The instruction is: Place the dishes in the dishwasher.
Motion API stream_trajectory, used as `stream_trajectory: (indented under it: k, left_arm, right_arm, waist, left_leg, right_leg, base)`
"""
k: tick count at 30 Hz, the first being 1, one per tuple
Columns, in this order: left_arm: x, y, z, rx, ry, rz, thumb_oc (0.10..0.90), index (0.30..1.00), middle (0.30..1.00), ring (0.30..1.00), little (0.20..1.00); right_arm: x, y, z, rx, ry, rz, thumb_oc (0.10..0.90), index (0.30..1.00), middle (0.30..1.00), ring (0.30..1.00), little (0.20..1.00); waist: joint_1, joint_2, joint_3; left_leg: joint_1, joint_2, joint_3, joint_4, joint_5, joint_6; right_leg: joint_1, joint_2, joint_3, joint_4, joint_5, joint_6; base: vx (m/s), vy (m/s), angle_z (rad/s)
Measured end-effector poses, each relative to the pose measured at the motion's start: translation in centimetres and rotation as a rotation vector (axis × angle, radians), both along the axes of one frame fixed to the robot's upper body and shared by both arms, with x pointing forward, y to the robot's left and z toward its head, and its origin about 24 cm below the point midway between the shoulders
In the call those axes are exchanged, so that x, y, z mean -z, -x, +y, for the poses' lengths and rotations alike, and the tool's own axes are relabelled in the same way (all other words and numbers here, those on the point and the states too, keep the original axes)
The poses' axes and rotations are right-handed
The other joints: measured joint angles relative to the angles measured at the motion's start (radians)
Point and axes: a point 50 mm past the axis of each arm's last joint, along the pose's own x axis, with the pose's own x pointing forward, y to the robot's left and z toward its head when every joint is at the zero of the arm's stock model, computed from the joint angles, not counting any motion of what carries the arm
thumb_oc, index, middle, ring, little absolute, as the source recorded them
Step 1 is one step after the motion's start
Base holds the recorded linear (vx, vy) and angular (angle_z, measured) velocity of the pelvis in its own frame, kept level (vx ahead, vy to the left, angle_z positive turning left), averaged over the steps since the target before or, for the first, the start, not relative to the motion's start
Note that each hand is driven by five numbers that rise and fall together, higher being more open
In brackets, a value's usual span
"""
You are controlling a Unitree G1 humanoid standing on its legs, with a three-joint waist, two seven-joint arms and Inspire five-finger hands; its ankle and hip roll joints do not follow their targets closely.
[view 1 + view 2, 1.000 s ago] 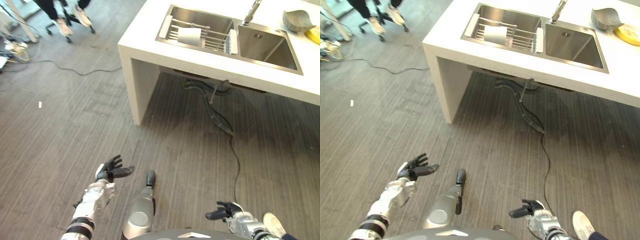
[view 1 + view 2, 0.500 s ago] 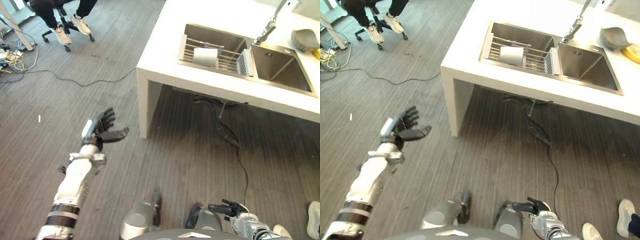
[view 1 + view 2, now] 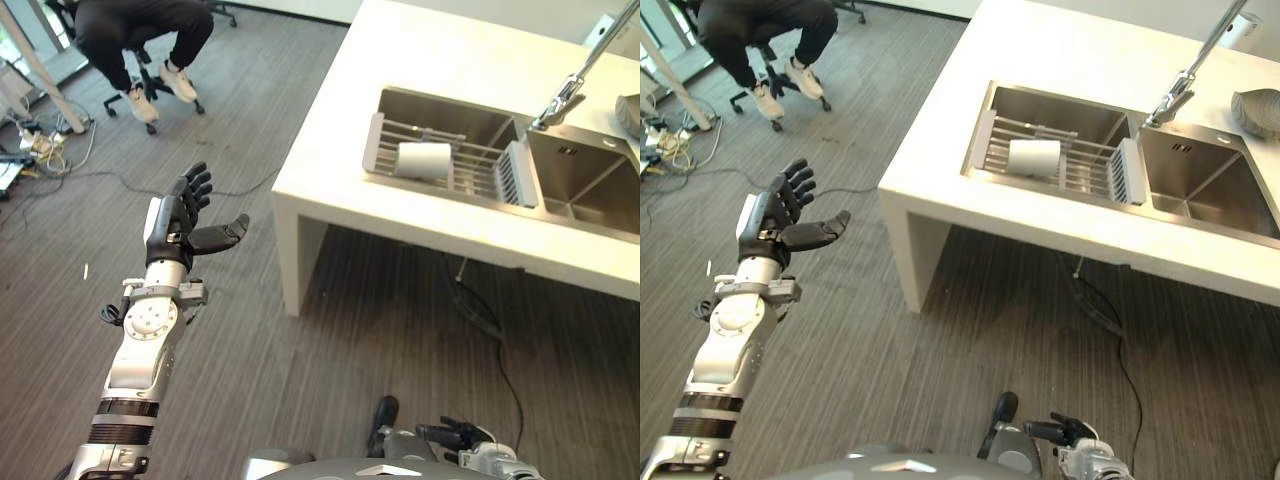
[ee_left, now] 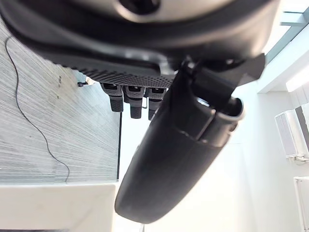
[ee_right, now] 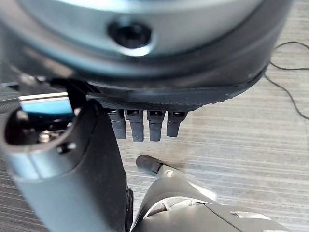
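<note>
A white cup (image 3: 424, 160) lies on its side on a metal rack (image 3: 470, 170) set in the left basin of the sink, in a white counter (image 3: 420, 80). A grey bowl (image 3: 1258, 108) sits on the counter past the tap (image 3: 1185, 80). My left hand (image 3: 178, 215) is raised over the floor to the left of the counter, open, fingers spread, holding nothing. My right hand (image 3: 1065, 433) hangs low at the bottom of the view, open and empty. In the right wrist view its fingers (image 5: 145, 125) stand straight above the wooden floor.
A person sits on a wheeled chair (image 3: 140, 50) at the far left. Cables (image 3: 40, 150) lie on the floor beside them. A hose and a cord (image 3: 480, 310) run under the counter. The second basin (image 3: 590, 190) lies right of the rack.
The camera has tilted up and toward the counter. My left hand has risen from below the counter top to chest height, still open. My right hand stays low.
</note>
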Motion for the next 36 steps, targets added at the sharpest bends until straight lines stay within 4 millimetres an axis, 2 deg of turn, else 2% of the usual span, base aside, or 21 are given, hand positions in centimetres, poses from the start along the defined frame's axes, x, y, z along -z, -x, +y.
stream_trajectory:
  k: [1,2,3,4,5,7,10,11,12,13,14,15,17,18,19,21,22,24,30,33,36]
  left_arm:
    - [0.3,0.1,-0.1,0.000,0.005,0.008,0.800,0.900,0.900,0.900,0.900]
    - [0.4,0.2,-0.2,0.011,0.003,0.015,0.800,0.900,0.900,0.900,0.900]
    - [0.5,0.1,-0.5,0.024,0.002,0.018,0.800,0.900,0.900,0.900,0.900]
    - [0.2,0.0,-1.6,0.081,-0.005,0.002,0.800,0.900,0.900,0.900,0.900]
    - [0.2,0.1,-1.9,0.090,0.004,-0.002,0.800,0.900,0.900,0.900,0.900]
    - [0.5,0.3,-1.6,0.074,0.005,0.009,0.800,0.900,0.900,0.900,0.900]
    - [0.8,0.1,-1.2,0.047,0.005,0.021,0.800,0.900,0.900,0.900,0.900]
    - [0.5,0.1,-0.9,0.036,0.003,0.007,0.800,0.900,0.900,0.900,0.900]
    - [0.3,0.2,-0.4,0.010,0.001,0.000,0.800,0.900,0.900,0.900,0.900]
    - [0.3,0.2,-0.4,0.010,0.001,0.000,0.800,0.900,0.900,0.900,0.900]
    - [0.3,0.3,-0.2,0.000,0.000,0.001,0.800,0.900,0.900,0.900,0.900]
    - [0.3,0.2,-0.5,0.012,-0.003,-0.001,0.800,0.900,0.900,0.900,0.900]
    - [-0.7,-0.7,-2.4,0.078,-0.001,-0.045,0.800,0.900,0.900,0.900,0.900]
    - [-0.5,-0.5,-3.1,0.092,0.007,-0.049,0.800,0.900,0.900,0.900,0.900]
    - [-0.4,-0.5,-2.9,0.089,-0.008,-0.037,0.800,0.900,0.900,0.900,0.900]
    - [-0.3,-0.5,-1.9,0.066,-0.058,-0.010,0.800,0.900,0.900,0.900,0.900]
    - [-1.0,-0.8,-1.6,0.071,-0.083,-0.027,0.800,0.900,0.900,0.900,0.900]
    - [-1.2,-0.8,-1.6,0.070,-0.090,-0.033,0.800,0.900,0.900,0.900,0.900]
    - [-1.2,-0.7,-1.2,0.064,-0.103,-0.030,0.800,0.900,0.900,0.900,0.900]
    - [-0.6,-0.2,-1.0,0.065,-0.106,-0.002,0.800,0.900,0.900,0.900,0.900]
    - [-0.6,-0.3,-1.2,0.074,-0.105,-0.006,0.800,0.900,0.900,0.900,0.900]
  right_arm:
    - [0.0,-0.1,0.2,-0.025,0.003,0.003,0.800,0.900,0.900,0.900,0.900]
    - [-0.1,-0.7,0.4,-0.048,0.002,-0.012,0.800,0.900,0.900,0.900,0.900]
    - [-0.1,-0.7,0.4,-0.057,0.005,-0.012,0.800,0.900,0.900,0.900,0.900]
    - [-0.1,-0.5,0.2,-0.056,0.012,-0.009,0.800,0.900,0.900,0.900,0.900]
    - [-0.3,-0.6,-0.7,-0.058,0.033,-0.003,0.800,0.900,0.900,0.900,0.900]
    - [-0.7,-1.1,-1.4,-0.071,0.061,-0.018,0.800,0.900,0.900,0.900,0.900]
    - [-0.6,-1.3,-0.8,-0.081,0.056,-0.033,0.800,0.900,0.900,0.900,0.900]
    - [-0.4,-1.0,-0.4,-0.091,0.045,-0.024,0.800,0.900,0.900,0.900,0.900]
    - [-0.4,-1.4,0.4,-0.128,0.036,-0.044,0.800,0.900,0.900,0.900,0.900]
    - [-0.4,-1.4,0.4,-0.128,0.036,-0.044,0.800,0.900,0.900,0.900,0.900]
    - [-0.4,-1.7,0.7,-0.130,0.032,-0.060,0.800,0.900,0.900,0.900,0.900]
    - [-0.6,-2.0,0.5,-0.126,0.037,-0.069,0.800,0.900,0.900,0.900,0.900]
    - [-0.9,-2.3,-0.3,-0.087,0.054,-0.083,0.800,0.900,0.900,0.900,0.900]
    - [-1.4,-2.9,-1.7,-0.081,0.093,-0.094,0.800,0.900,0.900,0.900,0.900]
    - [-1.4,-3.2,-1.4,-0.086,0.098,-0.096,0.800,0.900,0.900,0.900,0.900]
    - [-0.8,-3.3,1.1,-0.099,0.033,-0.099,0.800,0.900,0.900,0.900,0.900]
    - [-0.3,-2.7,2.8,-0.101,-0.020,-0.093,0.800,0.900,0.900,0.900,0.900]
    - [0.0,-2.3,3.9,-0.101,-0.047,-0.083,0.800,0.900,0.900,0.900,0.900]
    - [0.4,-0.7,3.7,-0.072,-0.047,-0.037,0.800,0.900,0.900,0.900,0.900]
    - [-0.1,-2.4,3.5,-0.085,-0.034,-0.077,0.800,0.900,0.900,0.900,0.900]
    - [-0.2,-2.9,3.8,-0.099,-0.040,-0.100,0.800,0.900,0.900,0.900,0.900]
  waist:
    - [0.001,0.003,-0.009]
    - [0.004,-0.016,-0.007]
    - [0.004,-0.025,-0.010]
    - [0.005,-0.026,-0.010]
    - [0.010,0.005,-0.012]
    - [0.033,0.026,-0.011]
    - [0.010,0.012,-0.013]
    - [0.014,0.001,-0.015]
    - [0.021,-0.024,-0.011]
    - [0.021,-0.024,-0.011]
    - [0.028,-0.055,-0.003]
    - [0.035,-0.064,0.013]
    - [0.039,-0.077,0.056]
    - [0.049,0.006,0.069]
    - [0.068,0.028,0.085]
    - [0.068,-0.012,0.091]
    - [0.060,-0.033,0.084]
    - [0.054,-0.048,0.075]
    - [0.030,-0.028,0.047]
    - [0.032,0.013,0.040]
    - [0.016,0.010,0.037]
  left_leg:
    - [-0.005,0.010,0.006,0.033,0.000,-0.044]
    - [-0.065,0.010,0.009,0.146,-0.025,-0.117]
    - [-0.098,0.021,0.009,0.197,-0.038,-0.151]
    - [-0.138,0.107,0.018,0.169,-0.073,-0.176]
    - [-0.123,0.191,0.026,0.009,0.030,-0.207]
    - [-0.089,0.219,0.003,-0.025,0.062,-0.208]
    - [-0.121,0.202,0.015,0.136,0.060,-0.216]
    - [-0.131,0.202,0.036,0.175,0.057,-0.222]
    - [-0.197,0.195,0.079,0.309,0.053,-0.232]
    - [-0.197,0.195,0.079,0.309,0.053,-0.232]
    - [-0.293,0.183,0.077,0.420,0.002,-0.238]
    - [-0.333,0.153,0.085,0.353,-0.030,-0.209]
    - [-0.439,0.044,0.100,0.173,0.036,-0.130]
    - [-0.443,0.075,0.130,0.025,0.168,-0.134]
    - [-0.408,0.087,0.152,0.021,0.272,-0.033]
    - [-0.340,0.068,0.167,-0.011,0.254,-0.049]
    - [-0.317,0.052,0.165,-0.050,0.249,-0.064]
    - [-0.290,0.034,0.163,-0.078,0.249,-0.064]
    - [-0.252,0.027,0.173,-0.122,0.266,-0.053]
    - [-0.227,0.089,0.247,-0.123,0.250,-0.046]
    - [-0.219,0.104,0.264,-0.123,0.244,-0.048]
  right_leg:
    - [0.010,0.011,-0.002,-0.001,-0.011,-0.016]
    - [0.031,-0.001,-0.001,-0.014,-0.015,-0.026]
    - [0.039,-0.006,-0.004,-0.024,-0.018,-0.031]
    - [0.066,0.005,-0.024,-0.040,-0.027,-0.038]
    - [0.068,0.035,-0.028,-0.027,-0.030,-0.036]
    - [0.084,0.049,-0.016,-0.017,-0.042,-0.019]
    - [0.140,0.024,-0.077,0.018,-0.060,0.021]
    - [0.148,0.023,-0.091,0.015,-0.068,0.024]
    - [0.169,0.018,-0.092,-0.018,-0.066,-0.001]
    - [0.169,0.018,-0.092,-0.018,-0.066,-0.001]
    - [0.187,-0.012,-0.075,-0.057,-0.067,-0.017]
    - [0.203,-0.028,-0.072,-0.080,-0.068,-0.017]
    - [0.197,-0.103,-0.065,-0.080,-0.121,0.046]
    - [0.199,-0.063,-0.060,-0.072,-0.116,0.069]
    - [0.215,-0.052,-0.035,-0.070,-0.120,0.088]
    - [0.245,-0.064,-0.052,-0.083,-0.116,0.117]
    - [0.247,-0.047,-0.072,-0.084,-0.143,0.117]
    - [0.251,-0.047,-0.062,-0.085,-0.155,0.106]
    - [0.256,-0.047,-0.038,-0.076,-0.150,0.112]
    - [0.157,-0.032,-0.029,0.086,-0.155,0.120]
    - [0.112,-0.055,-0.028,0.182,-0.192,0.159]
  base:
    - [0.15,-0.270,-0.09]
    - [0.20,-0.339,0.02]
    - [0.09,-0.164,0.36]
    - [0.15,-0.218,0.38]
    - [0.14,-0.221,0.17]
    - [0.13,-0.206,-0.31]
    - [0.10,-0.162,0.21]
    - [0.07,-0.126,0.06]
    - [0.03,-0.040,0.04]
    - [0.02,-0.068,0.02]
    - [0.03,-0.088,0.03]
    - [0.02,-0.097,0.24]
    - [0.01,0.015,0.30]
    - [0.06,0.055,-0.37]
    - [0.07,0.049,-0.86]
    - [0.10,0.063,-0.61]
    - [0.07,0.063,-0.06]
    - [0.04,0.064,0.01]
    - [0.03,0.102,-0.07]
    - [-0.06,0.028,-0.72]
    - [-0.06,-0.097,-0.34]
